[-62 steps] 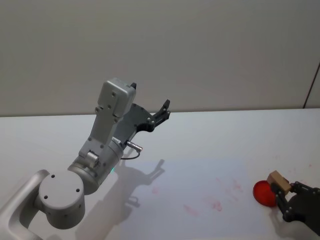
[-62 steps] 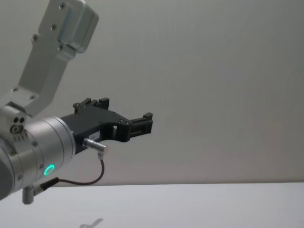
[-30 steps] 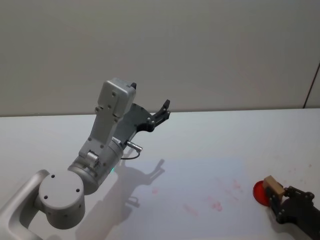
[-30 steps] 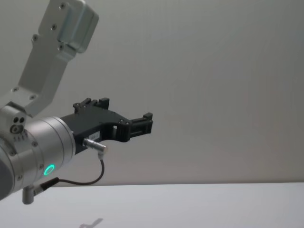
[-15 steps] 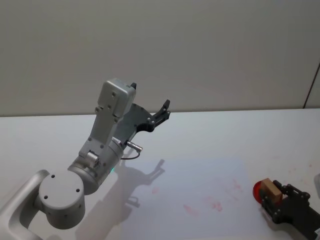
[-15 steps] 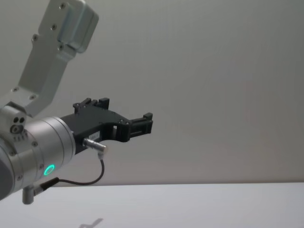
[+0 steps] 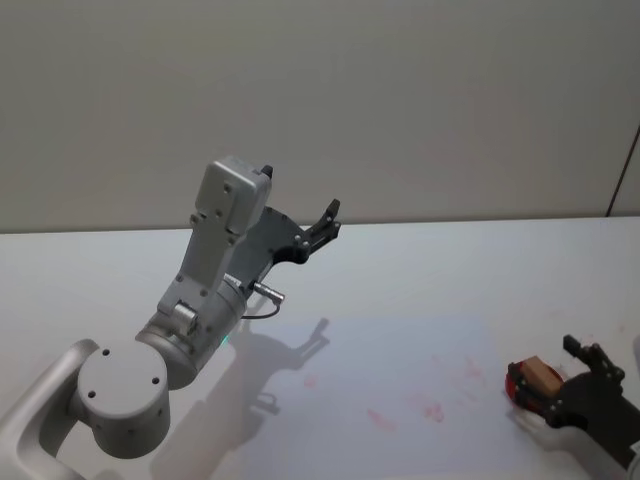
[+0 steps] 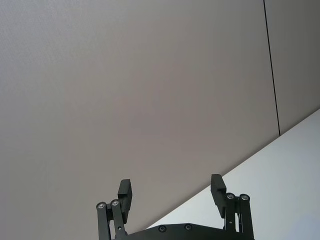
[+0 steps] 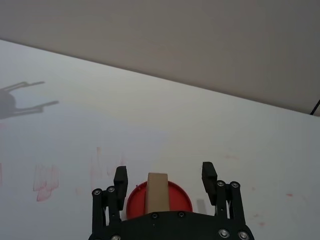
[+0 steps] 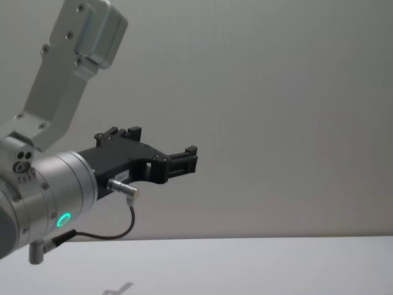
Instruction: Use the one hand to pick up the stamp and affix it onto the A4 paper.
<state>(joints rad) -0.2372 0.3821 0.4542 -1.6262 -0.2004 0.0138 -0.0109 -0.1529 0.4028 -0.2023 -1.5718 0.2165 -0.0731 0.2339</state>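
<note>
R jaws [image 7: 556, 388] low at near-R corner of tabletop [image 7: 420, 270], spread wide; R wrist cam shows both black blocky fingers [image 9: 120, 180] standing clear of the stamp [image 9: 157, 192], gap on each side, so nothing gripped; stamp = plain light-tan wood block, rectangular, smooth faces, no print I can make out; in head view stamp [image 7: 535, 374] sits between my R fingers on a round red ink pad [image 7: 517, 385]; pad = flat glossy red disc, also seen under the block in R wrist cam [image 9: 177, 200]; can't tell if block base is fully flat on pad.

A4 paper [image 7: 400, 350] = pale sheet lying flat on white matte tabletop, just L of pad; stamp is off the sheet, beside its R edge; sheet carries several smudgy red-pink stamp marks [image 7: 430, 408], too faint to read as text; similar red smears in R wrist cam [image 9: 45, 180].

L jaws [image 7: 325, 222] held up high over L-centre of tabletop, aimed at plain grey wall, well apart from stamp + paper; wide apart in L wrist cam [image 8: 170, 192], nothing in them; chest cam shows L jaws [image 10: 184, 161] side-on, black angular plastic on silver metal wrist w/ green LED ring [image 10: 63, 219]; small white label [image 10: 122, 176] on that body, too small to read.
</note>
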